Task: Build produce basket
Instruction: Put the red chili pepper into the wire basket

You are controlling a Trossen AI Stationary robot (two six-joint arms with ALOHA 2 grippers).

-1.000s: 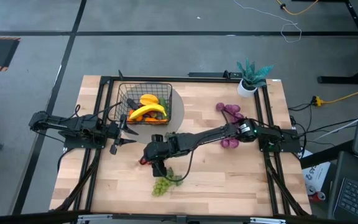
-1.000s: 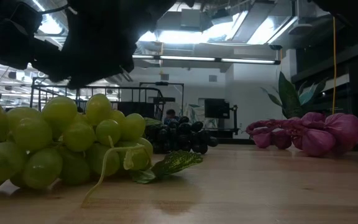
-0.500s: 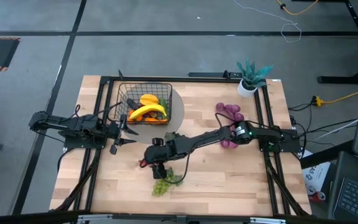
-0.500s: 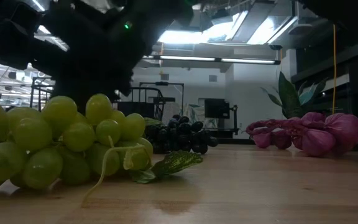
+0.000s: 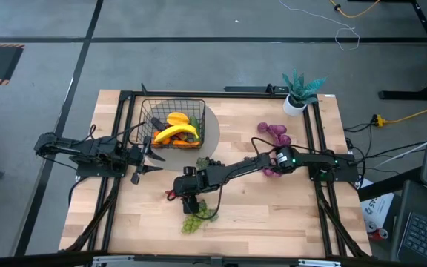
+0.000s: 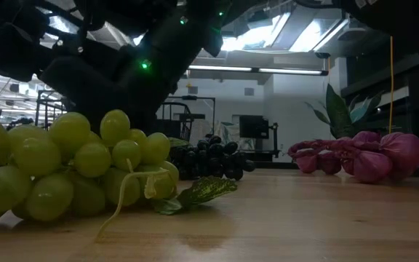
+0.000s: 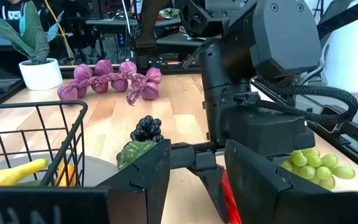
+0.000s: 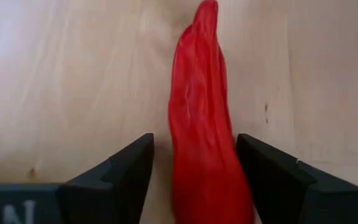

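Fingers (image 8: 120,171) of the right gripper (image 8: 191,177) spread wide, one on each side of the red chili (image 8: 202,124), not yet closed on it; chili lying flat on the bare wood of the table (image 5: 288,215), running lengthwise down the gap. Seen from above, right gripper (image 5: 182,194) low over the table's middle, green grapes (image 5: 193,219) just beside it toward the front edge, dark grapes (image 7: 146,129) near on the other side. Basket (image 5: 173,122) farther back and to the left, already holding the banana (image 5: 175,133) and something orange. Purple string (image 5: 274,133) well apart, near the white pot (image 5: 295,104) at the far right corner. Left gripper (image 5: 141,159) parked open just beside the basket, waiting. Risks, as a judgement: smooth, tapered chili likely to squirt out along its length if pinched near the thin tip rather than the thick middle; slight off-centre closing could roll it sideways; low wrist could nudge the green grapes; clipping the basket's upright rim on the way over could shift it or knock the chili loose.
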